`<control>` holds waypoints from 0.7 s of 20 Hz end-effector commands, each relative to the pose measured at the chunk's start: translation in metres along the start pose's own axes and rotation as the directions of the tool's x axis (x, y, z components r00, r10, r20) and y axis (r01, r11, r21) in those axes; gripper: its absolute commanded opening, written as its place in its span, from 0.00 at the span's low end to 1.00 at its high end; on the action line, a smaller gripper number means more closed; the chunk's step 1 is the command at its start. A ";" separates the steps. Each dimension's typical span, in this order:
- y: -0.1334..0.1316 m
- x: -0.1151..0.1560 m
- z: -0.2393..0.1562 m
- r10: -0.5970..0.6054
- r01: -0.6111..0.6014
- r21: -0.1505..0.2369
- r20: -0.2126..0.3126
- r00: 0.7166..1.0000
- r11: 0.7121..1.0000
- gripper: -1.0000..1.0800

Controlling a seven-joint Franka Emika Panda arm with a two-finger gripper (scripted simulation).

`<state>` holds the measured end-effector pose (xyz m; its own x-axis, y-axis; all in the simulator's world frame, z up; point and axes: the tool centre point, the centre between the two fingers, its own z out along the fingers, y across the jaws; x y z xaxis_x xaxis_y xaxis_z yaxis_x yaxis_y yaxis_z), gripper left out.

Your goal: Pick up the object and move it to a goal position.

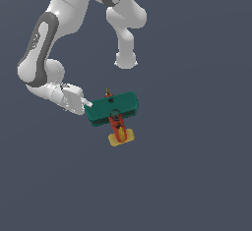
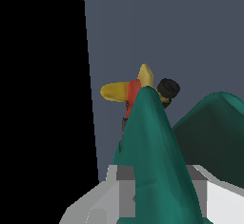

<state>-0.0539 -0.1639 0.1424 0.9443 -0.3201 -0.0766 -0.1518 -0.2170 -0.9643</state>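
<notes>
The toy biplane (image 1: 112,108) has two teal-green wings, a red-orange fuselage (image 1: 118,127), a yellow tail (image 1: 120,139) and a thin brown propeller at its far end. My gripper (image 1: 89,105) is at the wing tips on the exterior view's left and is shut on one teal wing. In the wrist view a teal wing (image 2: 155,156) runs out from between my grey fingers (image 2: 119,189), with the second wing (image 2: 214,132) beside it, and the yellow tail (image 2: 119,91) and a black wheel (image 2: 167,88) beyond. The surface under the plane gives no shadow, so I cannot tell its height.
The ground is a flat dark grey-blue surface (image 1: 197,176). My white arm (image 1: 44,53) reaches in from the exterior view's upper left. The robot base column (image 1: 126,58) stands behind the plane.
</notes>
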 end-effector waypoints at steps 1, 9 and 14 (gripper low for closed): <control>-0.001 0.000 0.001 0.000 0.000 0.000 0.000 1.000 1.000 0.00; -0.047 0.006 0.020 0.001 -0.001 -0.001 0.002 1.000 1.000 0.00; -0.106 0.014 0.045 0.002 -0.002 0.000 0.004 1.000 1.000 0.00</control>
<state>-0.0198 -0.1150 0.2130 0.9440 -0.3190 -0.0840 -0.1590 -0.2170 -0.9631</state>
